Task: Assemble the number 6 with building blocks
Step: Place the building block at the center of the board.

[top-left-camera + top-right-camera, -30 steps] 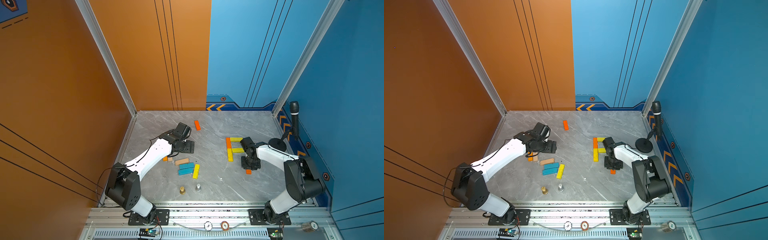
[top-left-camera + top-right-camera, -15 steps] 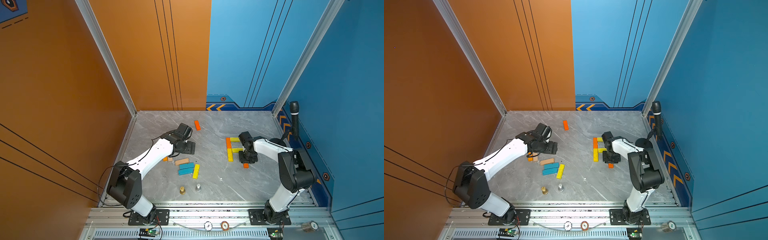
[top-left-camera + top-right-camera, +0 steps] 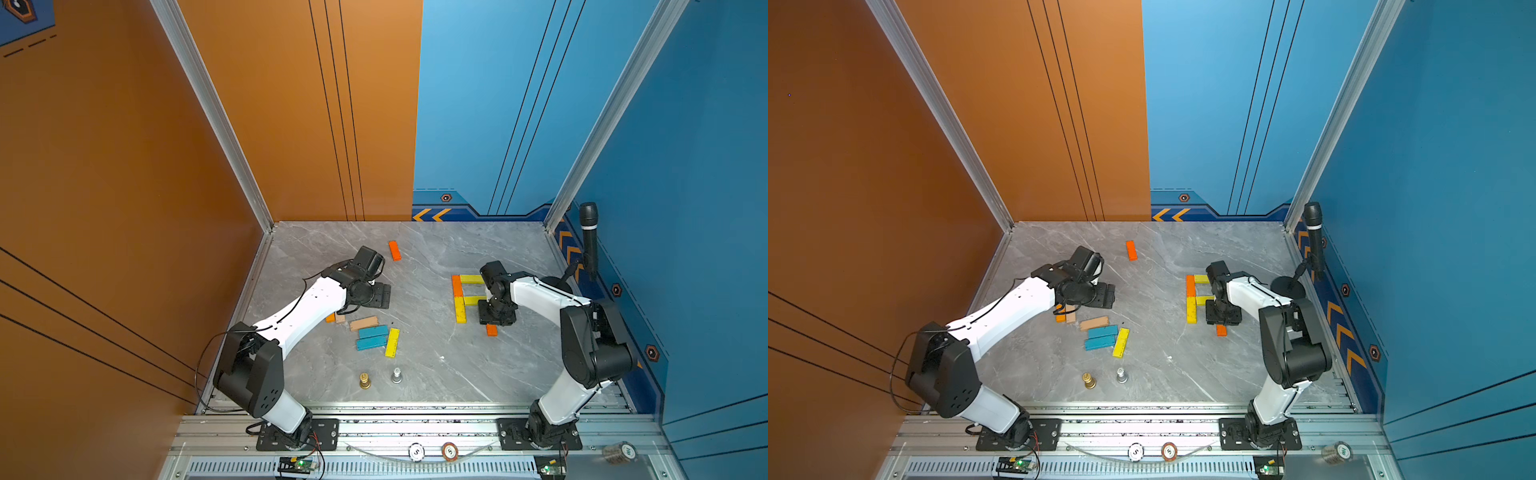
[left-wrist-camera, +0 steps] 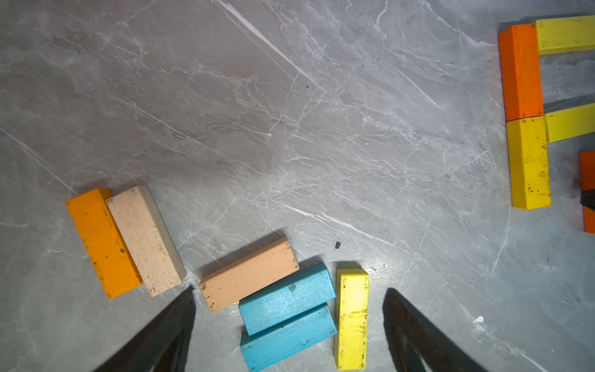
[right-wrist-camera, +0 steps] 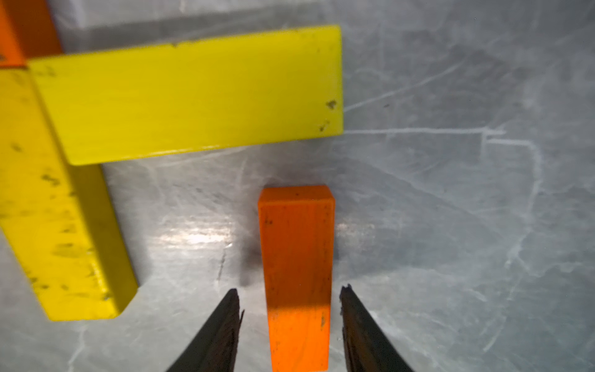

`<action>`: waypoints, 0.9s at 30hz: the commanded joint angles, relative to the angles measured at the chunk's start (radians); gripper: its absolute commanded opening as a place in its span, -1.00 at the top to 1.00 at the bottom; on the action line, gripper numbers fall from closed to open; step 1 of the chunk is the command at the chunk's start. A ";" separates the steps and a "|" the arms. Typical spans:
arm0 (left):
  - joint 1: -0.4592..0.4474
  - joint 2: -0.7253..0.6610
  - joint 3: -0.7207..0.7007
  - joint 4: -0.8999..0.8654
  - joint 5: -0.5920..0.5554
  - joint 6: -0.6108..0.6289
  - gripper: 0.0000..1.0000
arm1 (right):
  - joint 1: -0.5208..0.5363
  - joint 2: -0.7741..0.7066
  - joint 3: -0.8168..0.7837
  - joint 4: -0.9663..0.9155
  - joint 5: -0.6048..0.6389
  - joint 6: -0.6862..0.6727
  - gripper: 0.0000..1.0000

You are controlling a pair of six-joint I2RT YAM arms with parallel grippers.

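Observation:
Four building blocks form a partial figure: an orange block [image 3: 456,285] and a yellow block [image 3: 460,311] end to end, with two yellow bars [image 5: 193,93] branching off. My right gripper [image 5: 291,288] is open around a loose orange block [image 5: 296,251] lying flat just below the lower bar, with a gap on each side. My left gripper [image 4: 291,288] hovers open above the loose pile: a tan block [image 4: 248,273], two teal blocks [image 4: 286,299], a yellow block [image 4: 351,319], plus an orange block [image 4: 101,241] and a pale block [image 4: 145,238] side by side.
Another orange block [image 3: 394,250] lies alone toward the back. A gold pawn [image 3: 365,380] and a silver pawn [image 3: 396,375] stand near the front edge. A microphone on a stand [image 3: 589,241] is at the right wall. Chip discs [image 3: 416,452] sit on the front rail.
My right gripper carried the orange block a little farther back toward the figure, set it on the table and opened its jaws. The left arm has barely moved.

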 commanded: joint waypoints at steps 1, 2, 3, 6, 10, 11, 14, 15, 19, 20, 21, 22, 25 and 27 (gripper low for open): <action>-0.007 -0.013 0.013 -0.003 -0.001 0.011 -0.83 | -0.033 -0.082 0.013 0.015 -0.011 0.034 -0.07; -0.007 -0.013 0.013 -0.003 -0.001 0.011 -0.83 | -0.047 -0.090 0.011 0.023 -0.004 0.044 -0.09; -0.007 -0.011 0.012 -0.004 0.000 0.011 -0.83 | -0.061 -0.094 0.010 0.032 0.005 0.053 -0.10; -0.007 -0.010 0.014 -0.003 0.003 0.011 -0.83 | -0.110 -0.080 0.011 0.054 0.014 0.075 -0.10; -0.008 -0.004 0.015 -0.003 0.007 0.011 -0.83 | -0.149 -0.019 0.040 0.081 -0.015 0.070 -0.12; -0.007 -0.003 0.015 -0.003 0.008 0.011 -0.83 | -0.153 0.006 0.058 0.076 -0.014 0.066 -0.12; -0.009 0.001 0.015 -0.004 0.009 0.013 -0.83 | -0.154 0.065 0.098 0.071 0.007 0.052 -0.12; -0.009 0.002 0.015 -0.004 0.009 0.013 -0.83 | -0.156 0.084 0.114 0.066 0.018 0.048 -0.12; -0.009 0.003 0.016 -0.004 0.008 0.014 -0.83 | -0.161 0.138 0.161 0.041 0.065 0.020 -0.11; -0.009 0.004 0.015 -0.004 0.008 0.014 -0.83 | -0.162 0.144 0.166 0.038 0.071 0.013 -0.11; -0.008 0.003 0.015 -0.003 0.009 0.014 -0.83 | -0.164 0.148 0.172 0.034 0.079 0.005 -0.11; -0.009 0.004 0.015 -0.003 0.010 0.015 -0.83 | -0.164 0.151 0.177 0.031 0.082 -0.004 -0.11; -0.009 0.005 0.018 -0.004 0.014 0.015 -0.83 | -0.167 0.162 0.190 0.020 0.083 -0.023 -0.12; -0.008 0.005 0.019 -0.003 0.015 0.015 -0.83 | -0.170 0.176 0.197 0.014 0.086 -0.038 -0.13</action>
